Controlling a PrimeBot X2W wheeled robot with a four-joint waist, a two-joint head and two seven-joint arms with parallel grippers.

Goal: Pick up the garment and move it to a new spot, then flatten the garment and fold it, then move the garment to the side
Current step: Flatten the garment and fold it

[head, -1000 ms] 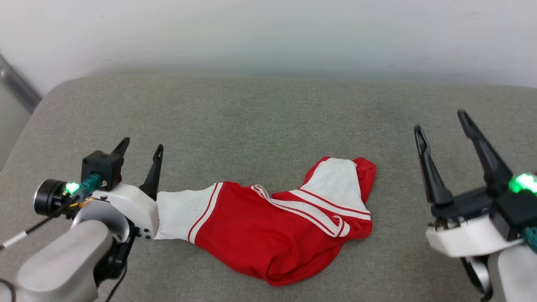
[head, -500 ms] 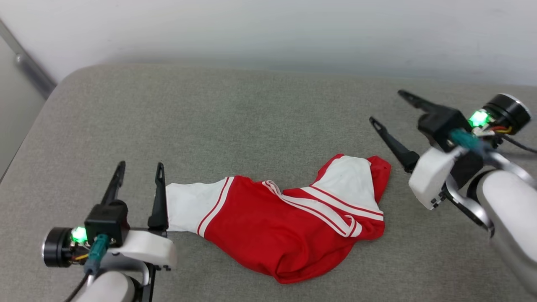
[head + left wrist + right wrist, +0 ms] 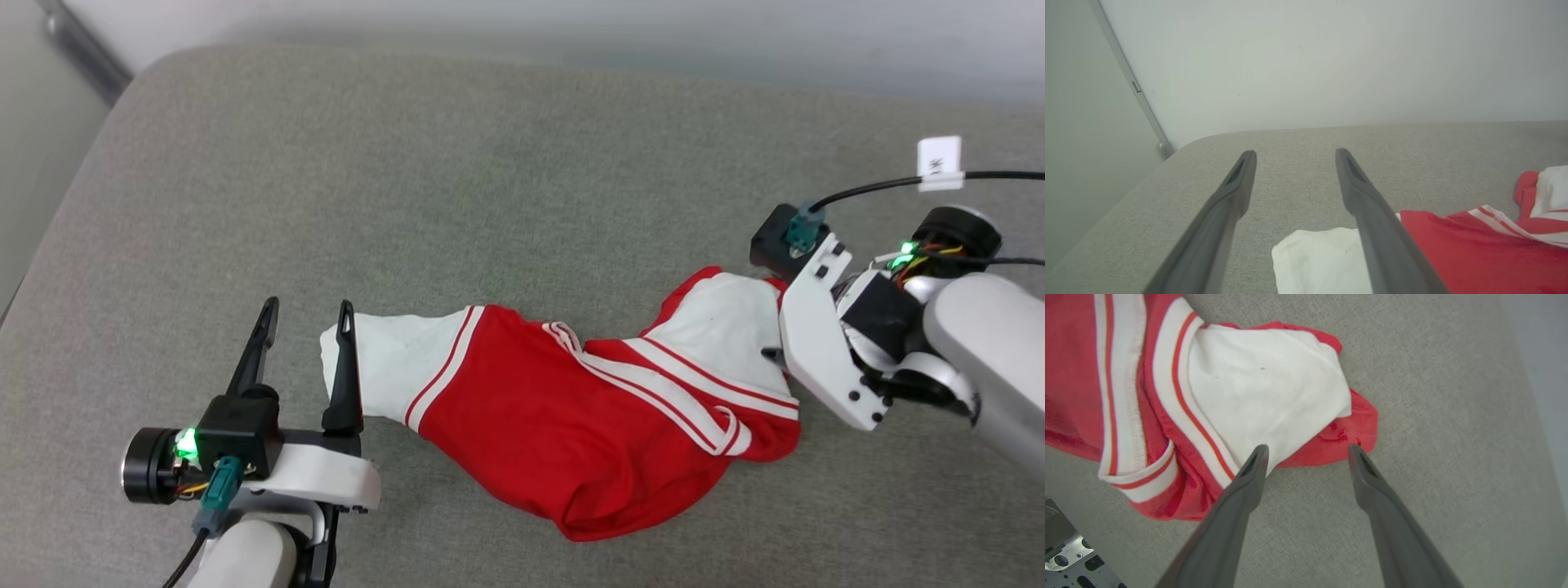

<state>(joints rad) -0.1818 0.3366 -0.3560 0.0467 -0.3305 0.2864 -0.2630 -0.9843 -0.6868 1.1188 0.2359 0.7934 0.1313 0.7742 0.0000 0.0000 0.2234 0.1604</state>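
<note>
Lying on the cushion point(image 3: 490, 204), the shirt point(image 3: 588, 425) runs left to right: our right gripper point(image 3: 1308, 451), jaws apart, hangs over its right end; our left gripper point(image 3: 309, 314), likewise apart, sits just beside its left sleeve.

The right gripper point(image 3: 1306, 449) swung in from the side and tipped down over the garment's point(image 3: 531, 425) right-side white sleeve point(image 3: 1265, 388); the head camera tilted downward.
</note>
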